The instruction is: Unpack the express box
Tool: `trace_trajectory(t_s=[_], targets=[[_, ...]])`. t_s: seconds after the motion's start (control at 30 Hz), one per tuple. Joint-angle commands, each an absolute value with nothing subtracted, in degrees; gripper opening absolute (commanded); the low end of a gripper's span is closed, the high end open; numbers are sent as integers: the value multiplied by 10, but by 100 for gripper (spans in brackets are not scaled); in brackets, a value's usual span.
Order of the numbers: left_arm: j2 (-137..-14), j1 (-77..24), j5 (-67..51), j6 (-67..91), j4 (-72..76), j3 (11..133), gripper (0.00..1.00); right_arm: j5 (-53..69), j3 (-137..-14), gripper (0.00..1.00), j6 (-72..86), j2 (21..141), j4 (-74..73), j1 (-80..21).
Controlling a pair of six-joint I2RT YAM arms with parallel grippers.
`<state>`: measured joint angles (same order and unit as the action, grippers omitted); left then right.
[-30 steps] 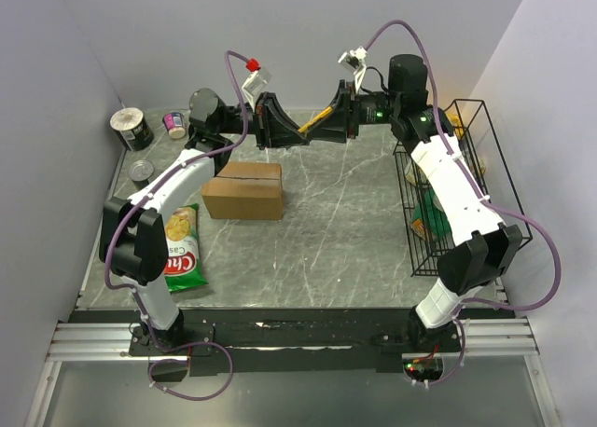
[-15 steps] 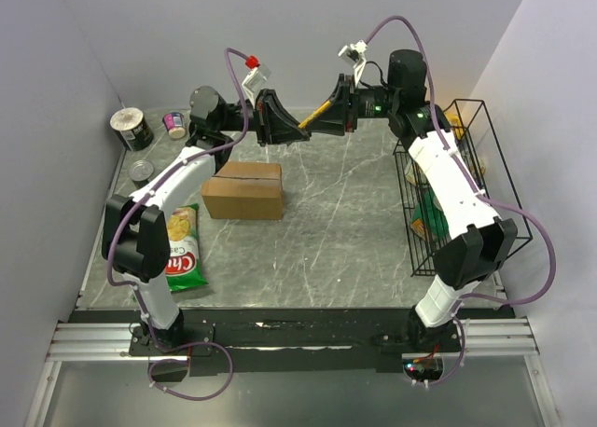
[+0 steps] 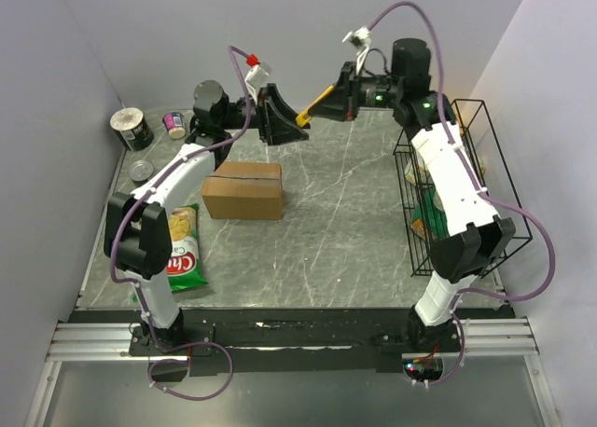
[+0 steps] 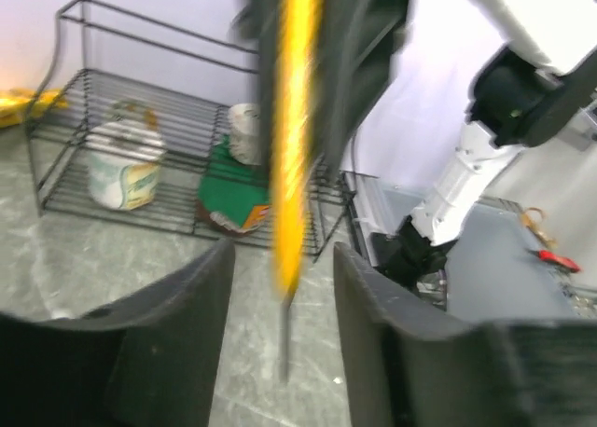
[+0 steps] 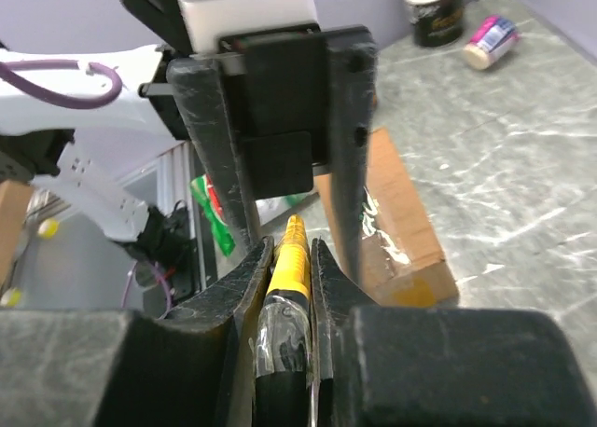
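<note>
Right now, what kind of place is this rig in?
Probably a robot lab test cell, not a real packing station: a marble-look tabletop boxed in by plain walls, arms bolted to an aluminium rail, and staged props: the express box, a wire basket of groceries, loose cans.

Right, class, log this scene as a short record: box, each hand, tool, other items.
box: express box, flaps shut, on table by left arm
right hand: shut on yellow tool, raised over the table's back
left hand: open, facing the tool's tip
other items: chip bag, cans back left, wire basket on right
</note>
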<state>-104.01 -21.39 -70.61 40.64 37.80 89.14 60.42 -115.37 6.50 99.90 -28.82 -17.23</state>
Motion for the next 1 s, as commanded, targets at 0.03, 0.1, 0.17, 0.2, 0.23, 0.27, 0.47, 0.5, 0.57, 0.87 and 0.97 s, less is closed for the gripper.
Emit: trace_trajectory(t_s=[0.03, 0.1, 0.17, 0.2, 0.23, 0.27, 0.47, 0.5, 0.57, 0.87, 0.97], targets=[[-1007, -124, -650, 263, 202, 917, 59, 580, -1213, 0, 80, 994, -302, -120], [-988, -96, -643, 230, 130, 912, 59, 555, -1221, 0, 67, 996, -315, -113], [-971, -59, -625, 160, 36, 907, 57, 521, -1248, 0, 48, 1004, -350, -115], [-964, -49, -602, 135, 6, 904, 57, 519, -1251, 0, 37, 1010, -378, -117], [-955, -39, -581, 68, -28, 901, 56, 520, -1243, 0, 20, 1006, -378, -116], [-941, -38, -556, 32, -70, 902, 56, 517, -1229, 0, 5, 998, -374, -117], [-879, -20, -433, -58, -220, 865, 59, 501, -1008, 0, -97, 878, -195, -137], [-868, -18, -423, -57, -232, 854, 60, 498, -1009, 0, -106, 878, -191, -140], [-837, -7, -385, -46, -249, 819, 61, 513, -1046, 0, -127, 904, -211, -149], [-813, 83, -379, 135, -82, 677, 61, 553, -1084, 0, 38, 970, -128, -164], [-857, 82, -374, 164, -55, 683, 61, 566, -1137, 0, -31, 999, -191, -176]])
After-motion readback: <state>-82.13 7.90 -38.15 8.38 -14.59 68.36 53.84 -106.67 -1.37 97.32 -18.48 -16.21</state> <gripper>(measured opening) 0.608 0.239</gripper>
